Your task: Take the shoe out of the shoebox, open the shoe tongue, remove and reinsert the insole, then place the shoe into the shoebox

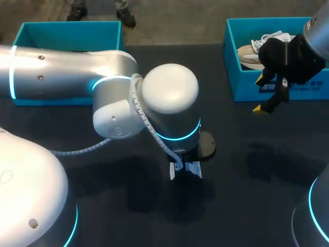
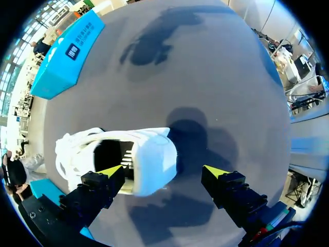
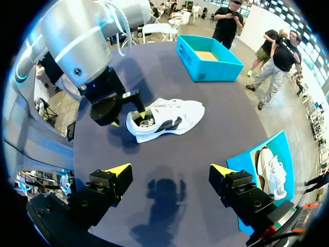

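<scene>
A white shoe (image 3: 167,119) stands upright on the dark table, outside both boxes. My left gripper (image 2: 163,171) hangs open over its opening end; the shoe (image 2: 121,157) lies under and beside one yellow-tipped finger (image 2: 110,171), with the other finger clear of it. In the head view my left arm covers most of the shoe (image 1: 194,169). My right gripper (image 1: 262,95) is open and holds nothing, in front of the right blue shoebox (image 1: 247,90). From the right wrist view the same gripper (image 3: 170,170) hovers high above bare table, some way short of the shoe.
The right shoebox (image 3: 247,159) holds a second, beige and white shoe (image 1: 252,54). An open blue box (image 1: 69,31) stands at the back left; in the right wrist view that box (image 3: 208,56) shows a bare bottom. My left arm (image 1: 103,87) spans the table's middle.
</scene>
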Robot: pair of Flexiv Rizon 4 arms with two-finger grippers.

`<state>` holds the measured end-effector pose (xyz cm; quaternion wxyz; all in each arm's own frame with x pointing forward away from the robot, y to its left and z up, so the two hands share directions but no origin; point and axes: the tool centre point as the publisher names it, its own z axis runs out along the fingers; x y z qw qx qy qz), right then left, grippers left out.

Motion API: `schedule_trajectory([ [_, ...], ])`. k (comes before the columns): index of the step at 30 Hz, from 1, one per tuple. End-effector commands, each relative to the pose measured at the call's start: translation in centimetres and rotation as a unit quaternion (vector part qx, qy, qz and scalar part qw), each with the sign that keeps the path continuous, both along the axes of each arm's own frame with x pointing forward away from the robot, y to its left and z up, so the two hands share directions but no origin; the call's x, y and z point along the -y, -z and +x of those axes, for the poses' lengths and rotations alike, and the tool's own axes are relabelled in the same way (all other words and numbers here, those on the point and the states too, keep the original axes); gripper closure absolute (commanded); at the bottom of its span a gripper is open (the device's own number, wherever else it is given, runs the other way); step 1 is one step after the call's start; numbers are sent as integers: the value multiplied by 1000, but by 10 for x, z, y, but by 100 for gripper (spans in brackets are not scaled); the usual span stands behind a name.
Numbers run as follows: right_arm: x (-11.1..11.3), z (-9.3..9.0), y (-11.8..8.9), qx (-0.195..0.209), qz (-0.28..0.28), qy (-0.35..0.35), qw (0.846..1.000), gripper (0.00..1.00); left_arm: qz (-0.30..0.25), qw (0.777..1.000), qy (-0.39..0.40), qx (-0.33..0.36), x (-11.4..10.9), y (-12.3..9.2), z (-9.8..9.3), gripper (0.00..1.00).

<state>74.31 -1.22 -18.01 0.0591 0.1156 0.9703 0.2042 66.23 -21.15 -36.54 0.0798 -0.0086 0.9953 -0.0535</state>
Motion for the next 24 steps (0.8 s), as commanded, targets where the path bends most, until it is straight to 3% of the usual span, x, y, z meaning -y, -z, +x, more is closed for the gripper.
schedule_trajectory([
  [1,-1,1,1,0,-2,1,1000,0,8,1000,3,-11,13,22,6,0],
  [9,-1,1,1,0,-2,1,1000,0,13,1000,6,-18,15,31,5,0],
  [12,-1,1,1,0,-2,1,1000,0,12,1000,2,-17,16,31,5,11],
  [17,-1,1,1,0,-2,1,1000,0,9,1000,-4,-13,15,26,3,52],
  [22,-1,1,1,0,-2,1,1000,0,7,1000,-4,-13,15,26,1,68],
  [24,-1,1,1,0,-2,1,1000,0,6,1000,-5,-18,14,28,0,87],
])
